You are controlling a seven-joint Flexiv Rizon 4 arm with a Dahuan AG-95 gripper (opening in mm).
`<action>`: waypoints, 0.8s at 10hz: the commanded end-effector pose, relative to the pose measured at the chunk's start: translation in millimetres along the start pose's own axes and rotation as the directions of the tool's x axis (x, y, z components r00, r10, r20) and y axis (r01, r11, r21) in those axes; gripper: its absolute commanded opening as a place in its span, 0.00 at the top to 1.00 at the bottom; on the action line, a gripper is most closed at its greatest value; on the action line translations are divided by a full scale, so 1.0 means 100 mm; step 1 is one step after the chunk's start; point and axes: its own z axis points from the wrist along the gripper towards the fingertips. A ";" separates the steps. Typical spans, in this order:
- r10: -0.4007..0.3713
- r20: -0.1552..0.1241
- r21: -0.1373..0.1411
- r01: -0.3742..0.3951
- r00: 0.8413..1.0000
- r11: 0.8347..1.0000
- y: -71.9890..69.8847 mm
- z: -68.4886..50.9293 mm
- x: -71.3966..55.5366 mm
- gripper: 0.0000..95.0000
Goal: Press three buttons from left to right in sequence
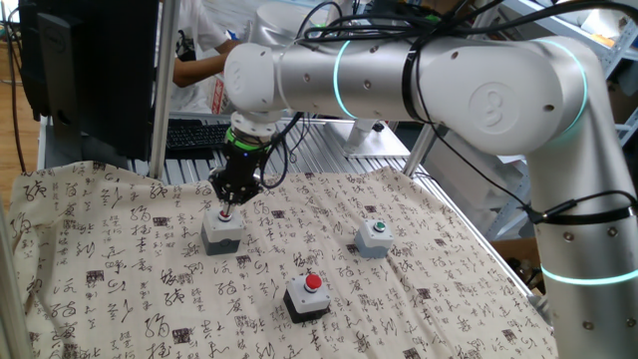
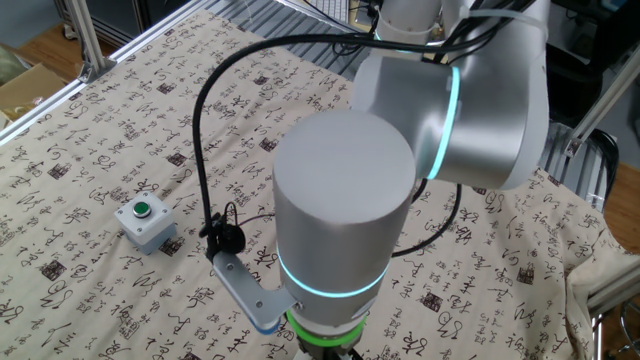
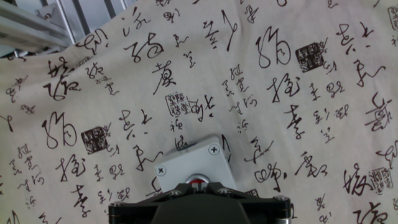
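Observation:
Three buttons stand on the printed cloth. In one fixed view the grey box with a small red button (image 1: 221, 232) is at the left. The black-and-white box with a red dome (image 1: 307, 296) sits at the front middle, and the light grey box with a green button (image 1: 375, 236) is at the right. My gripper (image 1: 227, 207) points straight down onto the left box's red button, fingers shut together. The hand view shows that grey box (image 3: 189, 163) and its red button (image 3: 198, 181) right under my gripper (image 3: 197, 185). In the other fixed view only the green-button box (image 2: 147, 220) shows; the arm hides the others.
The cloth (image 1: 439, 299) covers the table and wrinkles at its edges. A keyboard (image 1: 194, 135), a dark monitor (image 1: 80, 70) and a metal post (image 1: 162, 90) stand behind the table. A person is at the back. A cardboard box (image 2: 25, 85) sits beside the table.

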 end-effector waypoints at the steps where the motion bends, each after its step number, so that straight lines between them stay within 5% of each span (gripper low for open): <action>1: 0.001 0.003 -0.003 -0.001 1.000 1.000 -0.01 0.01 0.01 1.00; 8: 0.002 0.013 -0.005 -0.002 1.000 1.000 0.00 0.10 0.00 1.00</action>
